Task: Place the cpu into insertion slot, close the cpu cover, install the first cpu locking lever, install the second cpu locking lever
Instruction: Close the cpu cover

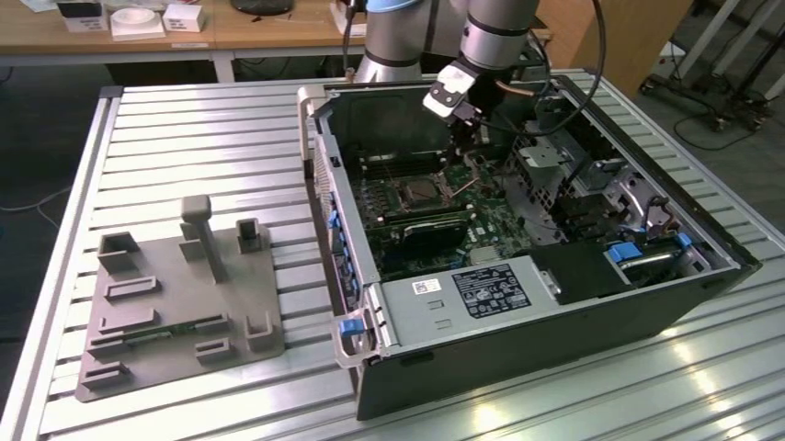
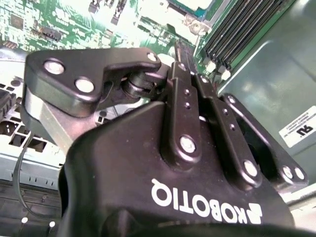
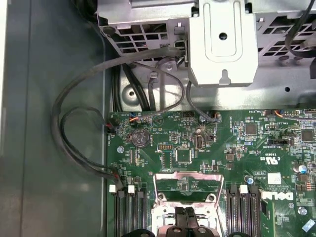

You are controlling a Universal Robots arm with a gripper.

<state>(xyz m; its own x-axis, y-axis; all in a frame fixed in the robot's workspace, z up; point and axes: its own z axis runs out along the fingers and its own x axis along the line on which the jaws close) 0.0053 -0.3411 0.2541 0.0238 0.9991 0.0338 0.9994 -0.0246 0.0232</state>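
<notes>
At the table's (image 1: 184,119) near corner, on the exterior view's left, stands a grey fixture (image 1: 172,303). Beside it the open black computer case (image 1: 491,367) lies on its side. Deeper in, on the green board, sits the insertion slot (image 1: 425,193), a silver-rimmed square with a dark middle between the memory slots (image 3: 129,212). The gripper (image 1: 464,147) hangs just past it, toward the table's far edge. In both wrist views its fingers (image 2: 185,98) lie narrow, drawn almost together. The tips are cut off in the first wrist view, but they pinch nothing. Just ahead of them the cpu cover (image 3: 187,175) seems tipped up off the slot, since green board shows through its cut-out. It looks like thin, stiff, light sheet metal on a hinge, best taken at its free edge and kept clear of the delicate contacts below. I cannot make out the cpu with any certainty. Dark cables (image 3: 74,123) loop beyond the board.
</notes>
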